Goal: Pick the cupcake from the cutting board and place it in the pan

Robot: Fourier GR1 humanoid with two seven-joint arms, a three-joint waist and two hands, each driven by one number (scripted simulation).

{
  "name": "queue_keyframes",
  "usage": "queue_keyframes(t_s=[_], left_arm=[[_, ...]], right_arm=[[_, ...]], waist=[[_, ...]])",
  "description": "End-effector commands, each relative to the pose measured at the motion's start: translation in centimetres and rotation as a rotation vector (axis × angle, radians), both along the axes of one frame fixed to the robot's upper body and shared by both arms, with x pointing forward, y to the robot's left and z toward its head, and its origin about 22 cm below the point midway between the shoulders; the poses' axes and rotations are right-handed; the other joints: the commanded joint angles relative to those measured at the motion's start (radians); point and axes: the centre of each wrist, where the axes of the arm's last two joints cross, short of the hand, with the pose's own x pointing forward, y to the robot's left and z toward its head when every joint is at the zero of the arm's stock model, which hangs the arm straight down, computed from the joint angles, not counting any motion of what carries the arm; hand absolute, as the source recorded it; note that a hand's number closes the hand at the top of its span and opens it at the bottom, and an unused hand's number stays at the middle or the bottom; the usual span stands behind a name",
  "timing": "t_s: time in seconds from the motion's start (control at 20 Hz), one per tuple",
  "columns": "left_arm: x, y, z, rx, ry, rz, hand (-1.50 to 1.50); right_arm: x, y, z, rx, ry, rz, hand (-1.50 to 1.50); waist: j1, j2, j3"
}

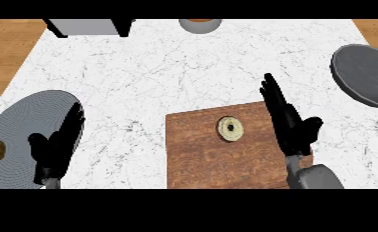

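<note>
Cupcake: I see it on the board, in the far half, a little right of middle, with bare board all round it.
Right hand: fingers straight and close together, pointing far, thumb out to the right. It holds nothing. It lies along the board's right edge, just right of the cupcake and apart from it.
Left hand: open and holding nothing, fingers pointing far, over the right rim of the plate at the near left.
Pan: dark grey, at the right edge, partly cut off by the view, farther than the right hand.
In the way: I see nothing standing on the counter between the cupcake and the pan. Only my right hand sits on that line.
Far edge: a grey box at far left and a cup at far middle, both cut by the view and well apart from the board.
Open room: a wide stretch of bare counter runs from the board to the far edge. There is also a strip between plate and board.
Edges: the board's near side runs out of view. Wood shows past the counter at both far corners.
Count: one cupcake, one board, one pan, one plate, one box, one cup, two hands.
</note>
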Motion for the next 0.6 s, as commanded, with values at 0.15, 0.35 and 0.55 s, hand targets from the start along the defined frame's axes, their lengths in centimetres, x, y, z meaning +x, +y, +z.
queue_keyframes(t_s=[0.15,0.35,0.55], left_arm=[[2.9,-5.6,2.7,-0.119,-0.085,-0.233,0.0],[3.3,-8.6,2.5,-0.225,-0.066,-0.321,0.0],[4.4,-9.4,5.2,-0.285,-0.042,-0.362,0.0]], right_arm=[[2.8,5.4,6.2,-0.32,-0.309,0.496,1.5],[5.2,4.1,11.6,-0.834,-0.675,0.546,1.5],[6.2,5.6,9.0,-0.67,-0.814,0.609,-1.5]], waist=[[0.048,0.045,-0.028],[0.038,0.026,-0.039],[0.022,0.054,-0.024]])
